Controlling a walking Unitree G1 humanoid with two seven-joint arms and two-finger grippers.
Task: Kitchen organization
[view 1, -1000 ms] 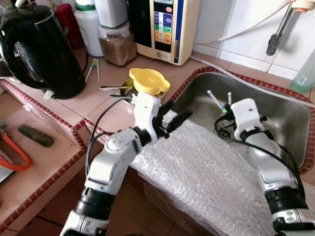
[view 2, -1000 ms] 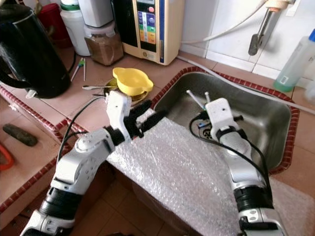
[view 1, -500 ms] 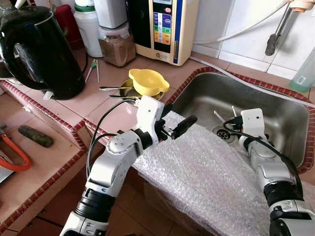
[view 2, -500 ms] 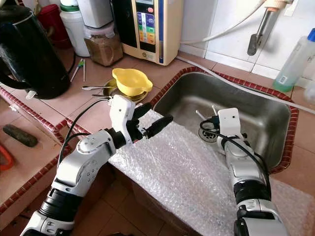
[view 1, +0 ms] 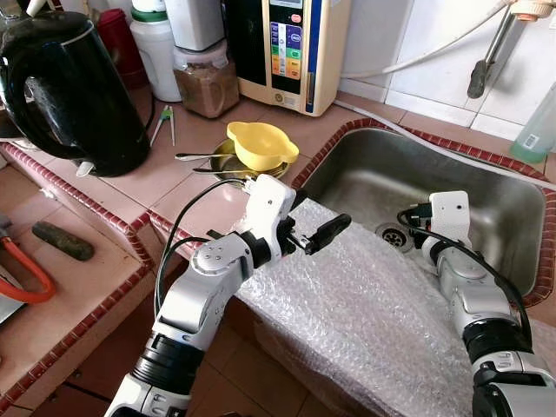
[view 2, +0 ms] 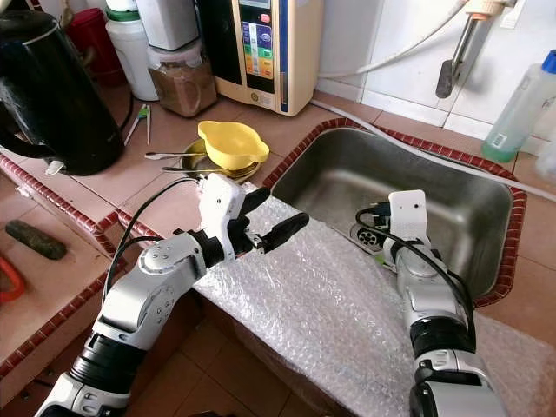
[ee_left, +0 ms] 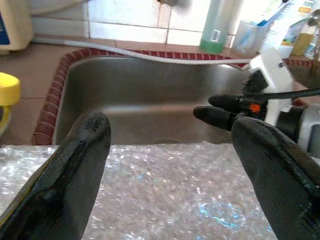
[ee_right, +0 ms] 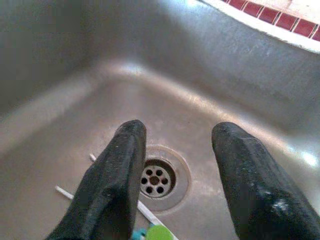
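Note:
A sheet of bubble wrap (view 1: 365,304) hangs over the front edge of the steel sink (view 1: 486,187) and down the cabinet. My left gripper (view 1: 313,217) hovers open just above the wrap's far-left corner, with nothing between its fingers. My right gripper (view 1: 410,224) is inside the sink near its front wall, open and empty, pointing at the drain (ee_right: 157,179). Two thin white sticks (ee_right: 148,213) and a small green piece (ee_right: 159,233) lie on the sink floor beside the drain.
A yellow bowl (view 1: 261,143) sits on a plate with spoons left of the sink. Behind it stand a black kettle (view 1: 74,91), a jar of brown powder (view 1: 207,82) and a water purifier (view 1: 291,48). A green bottle (view 1: 539,130) stands at the sink's far right.
My right gripper moved down a little inside the sink near its front wall; the sticks that rose beside it now lie on the sink floor. The left gripper shifted slightly right and opened wider.

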